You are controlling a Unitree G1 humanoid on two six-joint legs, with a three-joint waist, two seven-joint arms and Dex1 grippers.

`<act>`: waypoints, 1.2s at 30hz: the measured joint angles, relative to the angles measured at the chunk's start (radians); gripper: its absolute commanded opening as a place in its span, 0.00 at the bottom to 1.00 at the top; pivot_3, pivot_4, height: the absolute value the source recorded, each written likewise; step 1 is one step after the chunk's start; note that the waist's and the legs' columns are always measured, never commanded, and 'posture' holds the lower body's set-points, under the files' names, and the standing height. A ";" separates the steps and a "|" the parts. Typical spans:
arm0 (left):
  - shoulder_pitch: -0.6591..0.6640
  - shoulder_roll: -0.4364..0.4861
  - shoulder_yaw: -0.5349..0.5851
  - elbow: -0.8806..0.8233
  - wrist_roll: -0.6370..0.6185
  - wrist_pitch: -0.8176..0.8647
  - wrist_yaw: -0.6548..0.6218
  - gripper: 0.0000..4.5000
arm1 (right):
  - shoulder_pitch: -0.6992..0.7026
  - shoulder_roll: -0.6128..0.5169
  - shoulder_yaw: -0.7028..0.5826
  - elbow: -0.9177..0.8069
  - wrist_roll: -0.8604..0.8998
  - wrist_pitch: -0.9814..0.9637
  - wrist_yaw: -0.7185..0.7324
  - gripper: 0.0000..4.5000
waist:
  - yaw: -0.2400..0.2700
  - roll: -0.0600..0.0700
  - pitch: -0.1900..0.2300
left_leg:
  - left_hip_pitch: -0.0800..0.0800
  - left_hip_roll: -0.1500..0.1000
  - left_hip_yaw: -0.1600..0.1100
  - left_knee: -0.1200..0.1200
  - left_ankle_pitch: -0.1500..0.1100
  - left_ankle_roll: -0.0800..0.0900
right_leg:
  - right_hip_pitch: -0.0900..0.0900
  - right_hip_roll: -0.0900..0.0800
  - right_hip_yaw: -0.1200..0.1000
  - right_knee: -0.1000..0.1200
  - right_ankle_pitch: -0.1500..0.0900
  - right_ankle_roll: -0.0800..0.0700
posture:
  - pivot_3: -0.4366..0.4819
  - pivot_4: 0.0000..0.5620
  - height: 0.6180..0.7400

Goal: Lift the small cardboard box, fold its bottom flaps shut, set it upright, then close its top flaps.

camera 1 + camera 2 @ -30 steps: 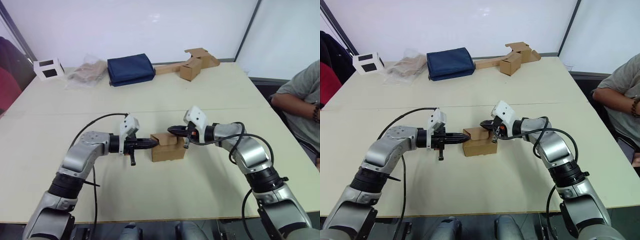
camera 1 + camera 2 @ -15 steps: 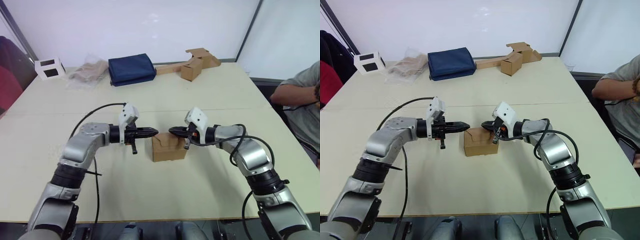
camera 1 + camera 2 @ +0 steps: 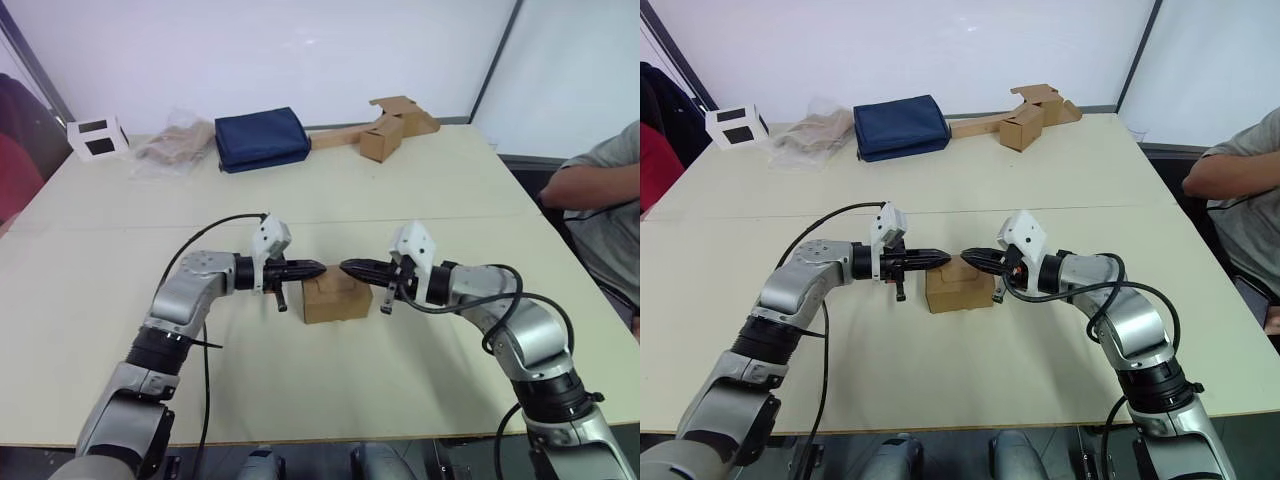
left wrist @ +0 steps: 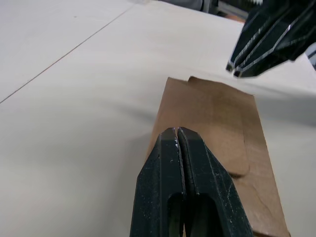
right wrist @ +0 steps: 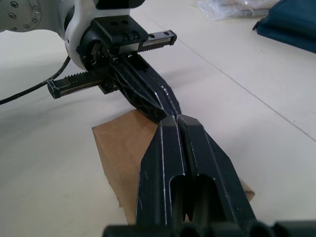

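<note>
The small cardboard box stands on the table's middle, its top flaps lying flat, as the left wrist view shows on the box. My left gripper is shut and empty, its tip over the box's left top edge. My right gripper is also shut and empty, pointing the opposite way over the box's top. The two tips nearly meet above the box. In the right wrist view, my right gripper almost touches the left gripper. I cannot tell whether either tip touches the cardboard.
Along the table's far edge lie a white cube with black squares, a clear plastic bag, a navy blue bag and a cardboard cube on a long strip. A seated person is at the right.
My left gripper moved level from the box's left side to the right over its top. My right wrist drew back to the right, its tip staying above the box.
</note>
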 measured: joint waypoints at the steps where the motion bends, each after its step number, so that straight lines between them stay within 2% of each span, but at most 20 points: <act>1: -0.001 -0.003 0.009 0.004 -0.004 0.005 0.005 0.01 | 0.009 -0.002 0.009 -0.001 -0.007 -0.003 0.002 0.00 | 0.000 0.000 0.000 | 0.000 0.000 0.000 0.000 0.000 0.000 | 0.000 0.000 0.000 0.000 0.000 0.000 | 0.48 0.27 1.00; 14: 0.001 -0.018 0.022 -0.017 -0.026 0.055 0.028 0.01 | 0.046 -0.017 0.073 0.014 -0.063 -0.052 0.021 0.00 | 0.000 0.000 0.000 | 0.000 0.000 0.000 0.000 0.000 0.000 | 0.000 0.000 0.000 0.000 0.000 0.000 | 0.48 0.27 1.00; 36: 0.010 -0.021 0.016 -0.096 -0.042 0.103 0.039 0.01 | -0.009 -0.017 0.113 0.098 -0.154 -0.145 0.033 0.00 | 0.001 0.000 0.000 | 0.000 0.000 0.000 0.001 0.000 0.000 | 0.001 0.000 0.000 0.000 0.000 0.000 | 0.48 0.27 1.00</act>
